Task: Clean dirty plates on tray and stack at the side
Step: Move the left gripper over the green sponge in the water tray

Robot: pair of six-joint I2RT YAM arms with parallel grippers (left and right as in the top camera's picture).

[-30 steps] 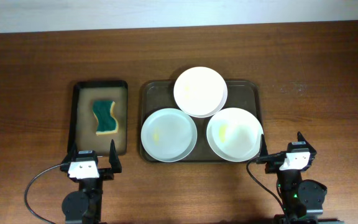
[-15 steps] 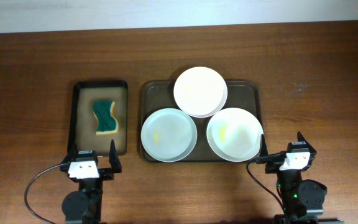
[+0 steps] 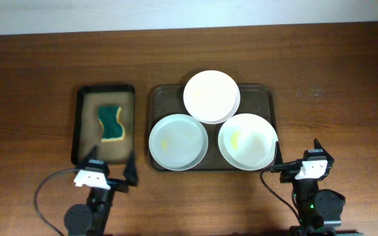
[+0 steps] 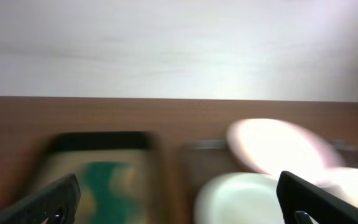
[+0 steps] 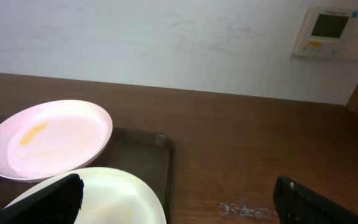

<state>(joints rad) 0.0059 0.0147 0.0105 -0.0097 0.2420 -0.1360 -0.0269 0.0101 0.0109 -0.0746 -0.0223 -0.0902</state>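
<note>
Three white plates lie on the dark tray [image 3: 262,96]: one at the back [image 3: 211,96], one front left [image 3: 178,141] and one front right [image 3: 247,140], the front two with faint yellow smears. My left gripper [image 3: 110,165] is open and empty at the front table edge, below the black tray and turned towards the plates. Its wrist view is blurred; it shows a plate [image 4: 241,199] between the open fingers. My right gripper [image 3: 298,152] is open and empty just right of the front right plate [image 5: 104,196]. The back plate [image 5: 48,137] shows a yellow smear.
A smaller black tray [image 3: 84,124] left of the big tray holds a green and yellow sponge [image 3: 111,122], also seen blurred in the left wrist view [image 4: 107,186]. A white wall with a control panel [image 5: 331,31] stands behind the table. Bare wood lies right of the tray.
My left gripper has shifted and twisted to the right, towards the plates; its wrist view is motion-blurred. The right gripper and the plates have not moved.
</note>
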